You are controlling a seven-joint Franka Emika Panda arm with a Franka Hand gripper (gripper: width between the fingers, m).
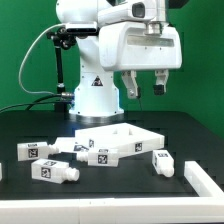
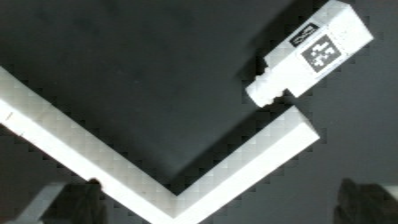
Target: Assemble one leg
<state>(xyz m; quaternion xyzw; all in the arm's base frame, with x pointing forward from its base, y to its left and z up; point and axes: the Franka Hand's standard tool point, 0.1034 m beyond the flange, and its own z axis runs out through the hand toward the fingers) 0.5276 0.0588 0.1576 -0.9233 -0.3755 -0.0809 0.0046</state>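
As table [image 1: 20, 130] front edge is crowded w/ similar pieces, leg [image 1: 100, 155] lying just beside panel [image 1: 128, 135], risk is bad approach: claw [image 1: 145, 90], released & empty high above, may knock neighbours or grip it crooked, so it slips.

White leg [image 1: 30, 151] flat on worktop [image 1: 120, 200], exterior view's left, tag showing. Second leg [image 1: 55, 172] near it, also flat.
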